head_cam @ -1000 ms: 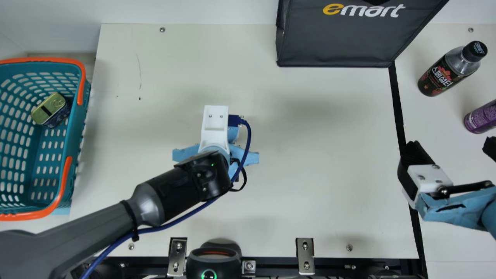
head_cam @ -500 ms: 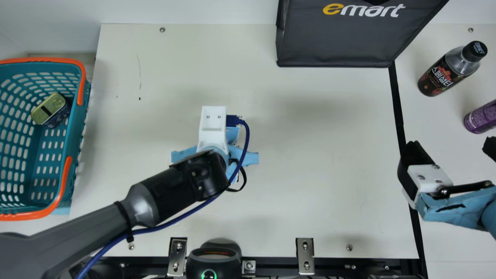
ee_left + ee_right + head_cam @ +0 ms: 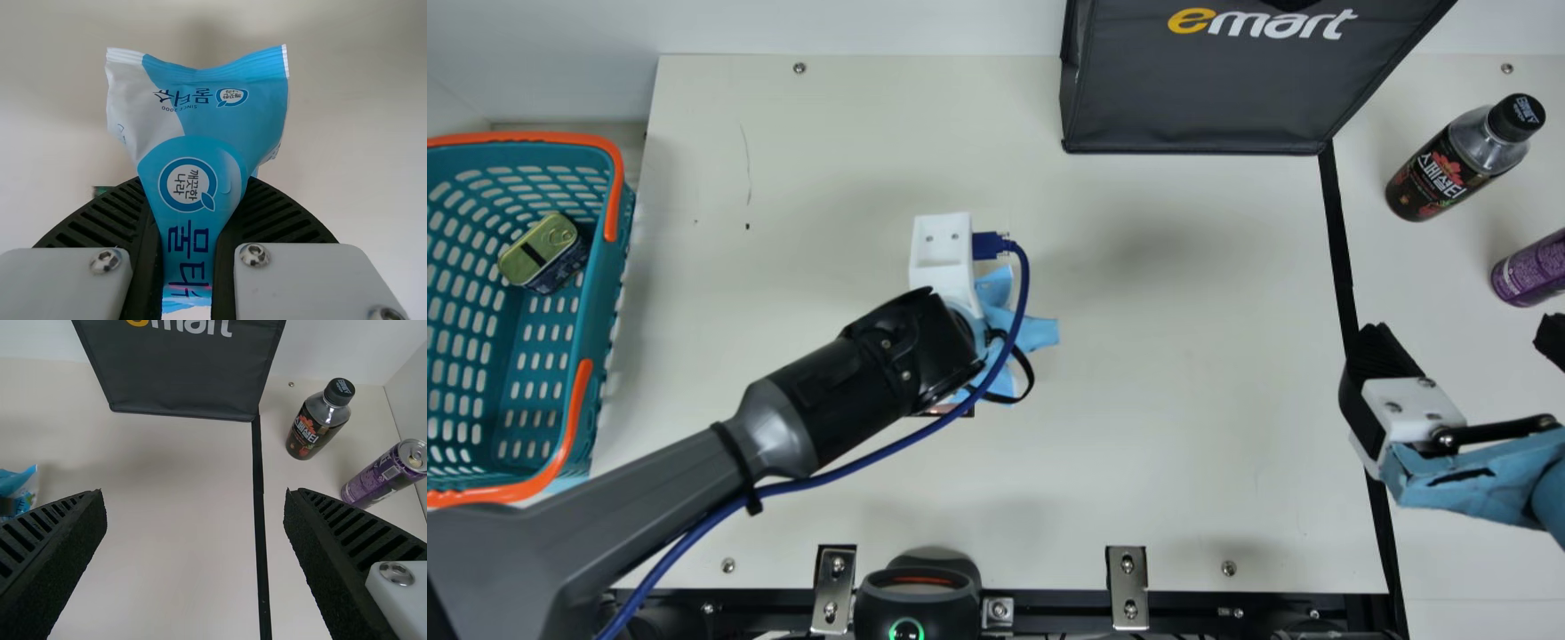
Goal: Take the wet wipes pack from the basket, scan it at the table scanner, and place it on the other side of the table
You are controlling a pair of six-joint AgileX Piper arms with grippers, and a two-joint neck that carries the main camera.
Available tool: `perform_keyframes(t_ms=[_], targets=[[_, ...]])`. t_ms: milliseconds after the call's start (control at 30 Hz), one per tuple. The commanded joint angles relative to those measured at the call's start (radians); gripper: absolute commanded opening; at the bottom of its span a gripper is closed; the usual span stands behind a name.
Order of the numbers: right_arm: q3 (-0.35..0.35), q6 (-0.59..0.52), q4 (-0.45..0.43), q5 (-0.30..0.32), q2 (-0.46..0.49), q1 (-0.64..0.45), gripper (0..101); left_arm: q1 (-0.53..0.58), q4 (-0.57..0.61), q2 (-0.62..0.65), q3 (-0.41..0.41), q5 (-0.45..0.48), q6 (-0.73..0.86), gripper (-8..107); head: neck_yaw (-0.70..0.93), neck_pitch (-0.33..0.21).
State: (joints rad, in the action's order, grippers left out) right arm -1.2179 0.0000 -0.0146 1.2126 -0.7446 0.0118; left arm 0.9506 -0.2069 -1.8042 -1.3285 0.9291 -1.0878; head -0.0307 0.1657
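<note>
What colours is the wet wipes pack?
Blue and white, with dark blue lettering; the wet wipes pack shows best in the left wrist view.

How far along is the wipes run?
Done: wet wipes pack is out of the basket.
In hand: pack pinched in the left end effector, over the table between basket and black line.
Scan: can't tell if it's done; scanner sits at the near edge.
Left: setting it down, presumably past the line near the bottle.
</note>
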Motion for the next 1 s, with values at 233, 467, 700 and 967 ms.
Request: perform_keyframes(t_ms=[233,467,700,967], targets=[[0.0,0.0,0.0,0.0,0.0,0.0,95,0.012,0.053,-0.081,-0.134,0.021,-0.027,-8,0.003,-0.027],[0.0,0.0,0.0,0.0,0.0,0.0,95,0.03,0.071,-0.143,-0.212,0.036,-0.06,-8,0.003,-0.027],[0.0,0.0,0.0,0.0,0.0,0.0,95,0.041,0.081,-0.193,-0.261,0.051,-0.087,5,0.003,-0.027],[0.0,0.0,0.0,0.0,0.0,0.0,95,0.042,0.095,-0.219,-0.275,0.054,-0.105,32,0.003,-0.027]])
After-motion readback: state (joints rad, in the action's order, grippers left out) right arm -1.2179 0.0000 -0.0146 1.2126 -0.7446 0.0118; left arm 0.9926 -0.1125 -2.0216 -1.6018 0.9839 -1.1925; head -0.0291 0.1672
